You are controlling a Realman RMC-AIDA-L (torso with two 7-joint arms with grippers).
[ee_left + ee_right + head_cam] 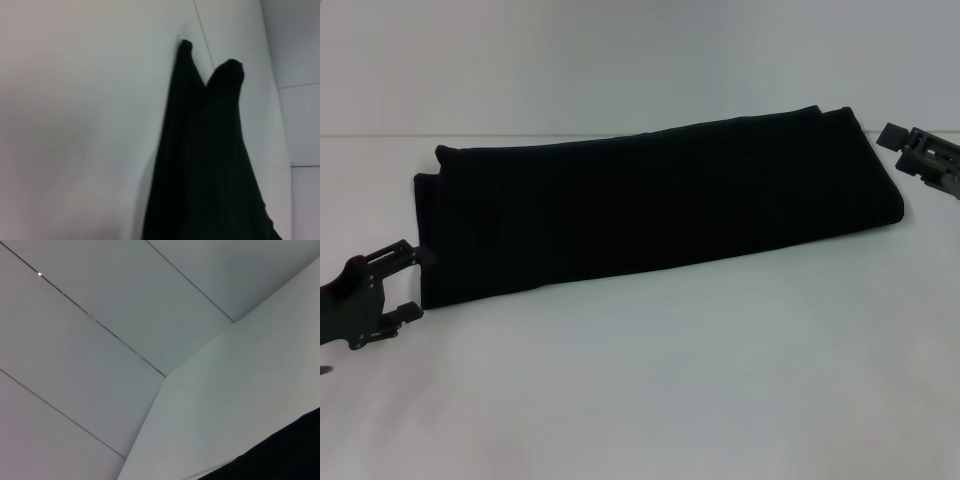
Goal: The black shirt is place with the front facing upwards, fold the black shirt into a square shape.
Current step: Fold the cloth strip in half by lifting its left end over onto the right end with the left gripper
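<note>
The black shirt (650, 205) lies folded into a long band across the white table (670, 380), running from the near left to the far right. Its letters and neck label are hidden. My left gripper (416, 283) is open and empty at the band's left end, its upper finger next to the cloth edge. My right gripper (894, 152) is open and empty just beyond the band's far right end, apart from it. The shirt also shows in the left wrist view (215, 165) and as a dark corner in the right wrist view (285, 455).
A white wall (620, 60) rises behind the table's back edge. The right wrist view shows wall or ceiling panels (100, 340) with seams.
</note>
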